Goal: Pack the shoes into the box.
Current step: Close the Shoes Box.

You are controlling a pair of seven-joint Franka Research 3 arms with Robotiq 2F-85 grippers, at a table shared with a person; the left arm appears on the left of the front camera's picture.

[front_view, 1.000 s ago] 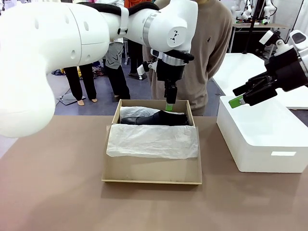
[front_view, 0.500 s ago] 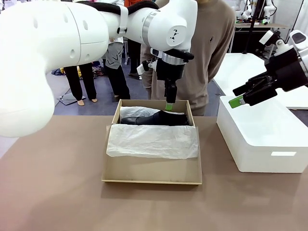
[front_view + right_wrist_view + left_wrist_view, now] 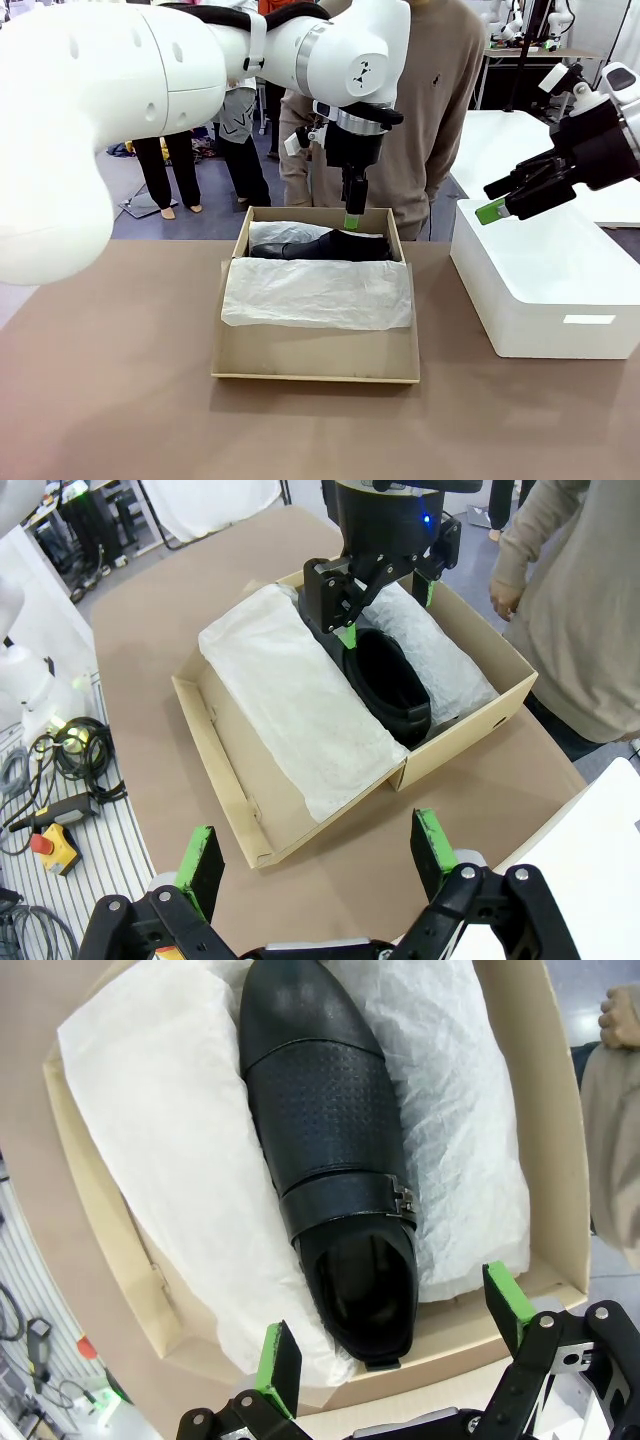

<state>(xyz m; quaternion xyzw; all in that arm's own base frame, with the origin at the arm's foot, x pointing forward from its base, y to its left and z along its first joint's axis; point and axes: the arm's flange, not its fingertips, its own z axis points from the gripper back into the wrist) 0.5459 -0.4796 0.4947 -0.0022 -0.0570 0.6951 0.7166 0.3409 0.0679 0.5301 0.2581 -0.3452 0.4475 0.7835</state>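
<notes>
One black dress shoe (image 3: 325, 1130) lay on tissue paper (image 3: 315, 295) in the shoebox (image 3: 312, 352)'s far half, the left gripper (image 3: 352, 216) above its heel, jaws spread and empty. The right gripper (image 3: 497, 200) hung open and empty over the white block (image 3: 540, 290). With this shoe apparently placed, the next move probably called for lifting clear and fetching the second shoe.

The left arm (image 3: 150, 70) is built of fat, rounded white shells, with a black cable (image 3: 220, 15) strapped along its top, a silver ring (image 3: 310, 55) at one joint and a small black emblem (image 3: 362, 72) on its last casing. The left claw (image 3: 352, 216) and the right claw (image 3: 489, 200) are both black, made of hinged links with silver bolt heads, and each finger ends in a bright green pad (image 3: 275, 1360). A small blue light (image 3: 425, 520) glows on the left claw's housing.
</notes>
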